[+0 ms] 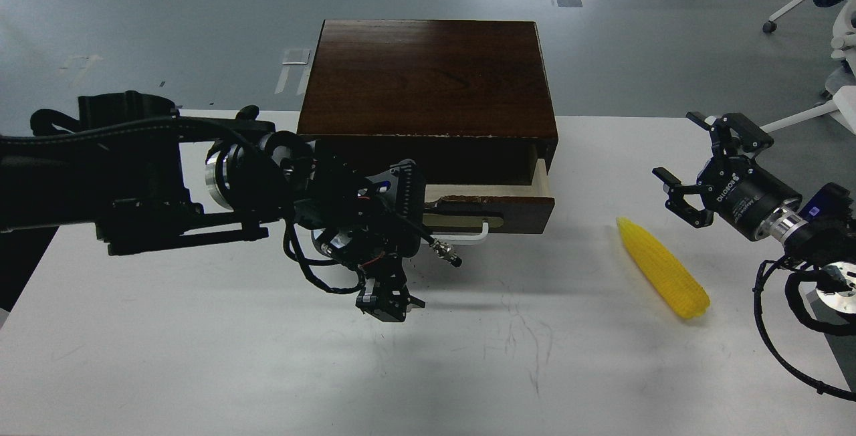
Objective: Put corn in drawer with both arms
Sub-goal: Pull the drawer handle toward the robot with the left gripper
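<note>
The yellow corn (662, 267) lies on the white table (200, 356), to the right of the dark brown cabinet (428, 75). The drawer (508, 212) is pulled out a little and shows a strip of its pale interior; its white handle (476, 235) is partly hidden by my left arm. My left gripper (389, 307) hangs point-down in front of the drawer's left half, well above the table; its dark fingers cannot be told apart. My right gripper (677, 145) is open and empty, above and to the right of the corn's tip.
The cabinet stands at the table's far edge, in the middle. White chair legs (802, 115) and a wheeled base stand on the grey floor beyond the table's right corner. My right arm's cables (782, 329) loop over the table's right edge.
</note>
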Motion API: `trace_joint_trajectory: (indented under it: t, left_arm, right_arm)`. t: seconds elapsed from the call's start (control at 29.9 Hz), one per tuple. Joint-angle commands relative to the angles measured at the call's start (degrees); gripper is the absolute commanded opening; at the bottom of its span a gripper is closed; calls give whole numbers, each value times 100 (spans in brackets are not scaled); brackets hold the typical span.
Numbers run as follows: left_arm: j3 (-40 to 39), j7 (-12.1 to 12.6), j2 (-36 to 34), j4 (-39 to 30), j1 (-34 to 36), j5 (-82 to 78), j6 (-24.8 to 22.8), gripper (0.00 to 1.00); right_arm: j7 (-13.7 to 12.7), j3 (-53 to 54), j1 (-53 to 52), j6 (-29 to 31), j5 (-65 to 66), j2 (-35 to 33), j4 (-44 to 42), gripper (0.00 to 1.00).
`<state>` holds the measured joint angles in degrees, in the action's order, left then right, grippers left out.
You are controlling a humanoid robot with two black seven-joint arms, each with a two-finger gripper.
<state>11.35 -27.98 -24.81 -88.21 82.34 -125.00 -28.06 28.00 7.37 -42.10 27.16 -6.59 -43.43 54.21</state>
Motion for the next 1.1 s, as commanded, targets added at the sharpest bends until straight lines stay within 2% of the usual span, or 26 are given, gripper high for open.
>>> trace_joint_trajectory:
  t: [0.0,0.63,0.84,0.9,0.97,1.07]
  left_arm:
    - [-1,-2,117,-3,115,0,6,98]
    - [-80,-2,284,-108,432,0,6,98]
    - [-764,-2,73,-231,520,0,6,98]
    - [-1072,-2,-128,-258,511,465,6,98]
    - [-1406,-2,-418,-241,494,1604,6,98]
    - [-1513,-2,-805,-179,476,2706,6,98]
  right_arm:
    - [0,-7,0,0,0,1,2,99]
    - [0,-7,26,0,0,1,2,99]
    - [0,-7,26,0,0,10,2,99]
    - [0,-7,26,0,0,1,2,99]
    - [0,-7,26,0,0,1,-7,99]
    - [0,-16,26,0,0,1,-7,99]
